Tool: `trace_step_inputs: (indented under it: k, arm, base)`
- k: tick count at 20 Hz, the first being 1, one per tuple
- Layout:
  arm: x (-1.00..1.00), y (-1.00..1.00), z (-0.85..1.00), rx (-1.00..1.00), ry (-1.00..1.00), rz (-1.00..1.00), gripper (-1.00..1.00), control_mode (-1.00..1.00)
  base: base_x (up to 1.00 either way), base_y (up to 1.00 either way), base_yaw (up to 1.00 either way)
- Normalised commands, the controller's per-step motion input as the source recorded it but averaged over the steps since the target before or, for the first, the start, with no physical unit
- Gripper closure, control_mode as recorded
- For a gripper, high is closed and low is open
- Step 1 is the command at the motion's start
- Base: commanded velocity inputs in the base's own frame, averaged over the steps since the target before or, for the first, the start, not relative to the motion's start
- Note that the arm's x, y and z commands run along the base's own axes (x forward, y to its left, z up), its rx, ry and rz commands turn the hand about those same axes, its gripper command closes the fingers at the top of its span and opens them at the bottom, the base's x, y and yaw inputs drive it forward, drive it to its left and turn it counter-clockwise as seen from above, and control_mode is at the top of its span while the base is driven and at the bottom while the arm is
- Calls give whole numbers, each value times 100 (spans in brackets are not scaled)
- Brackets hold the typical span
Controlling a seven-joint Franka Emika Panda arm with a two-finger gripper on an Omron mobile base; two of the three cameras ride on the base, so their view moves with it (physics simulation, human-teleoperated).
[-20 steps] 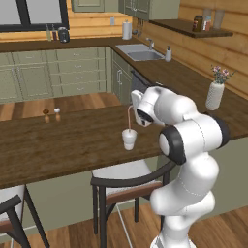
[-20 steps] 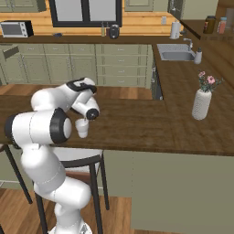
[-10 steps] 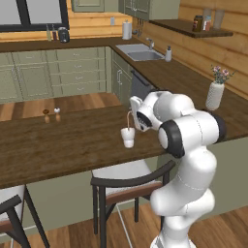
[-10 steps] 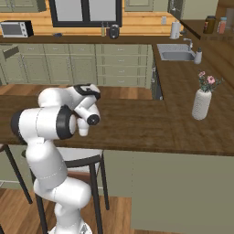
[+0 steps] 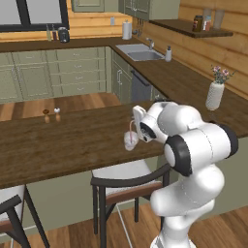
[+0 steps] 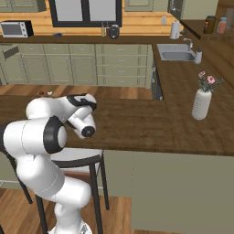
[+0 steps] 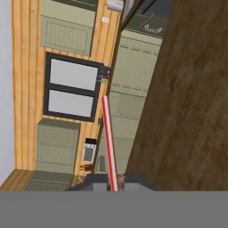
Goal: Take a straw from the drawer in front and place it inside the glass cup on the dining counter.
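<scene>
The dining counter (image 5: 58, 140) ran as a long dark plank slab across the room, and the glass cup (image 5: 130, 140) stood close to its near edge, above a dark-framed chair (image 5: 127, 186), with the gripper (image 5: 137, 127) just over it. In the hand view the jaws were clenched on the straw (image 7: 108, 142), the thin red stick rising from between the dark fingertips (image 7: 99, 181). Behind lay sage-green cabinets (image 5: 58, 72), a sink (image 5: 140, 52) in the far worktop, a microwave (image 6: 16, 29) at the back left, and a white flower vase (image 6: 200, 103) toward the counter's right end.
</scene>
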Motion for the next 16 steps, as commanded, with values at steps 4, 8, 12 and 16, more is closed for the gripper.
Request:
trace_step_inputs:
  k: [4, 8, 12, 16]
  arm:
    - [-7, 0, -2, 0, 0, 0, -100, -100]
    - [12, 0, 0, -1, 0, 0, -100, -100]
    - [24, 0, 0, -2, 0, 0, -100, -100]
    - [30, 0, 0, -1, 0, 0, -100, -100]
  base:
    - [0, 0, 0]
    - [0, 0, 0]
    - [0, 0, 0]
    - [0, 0, 0]
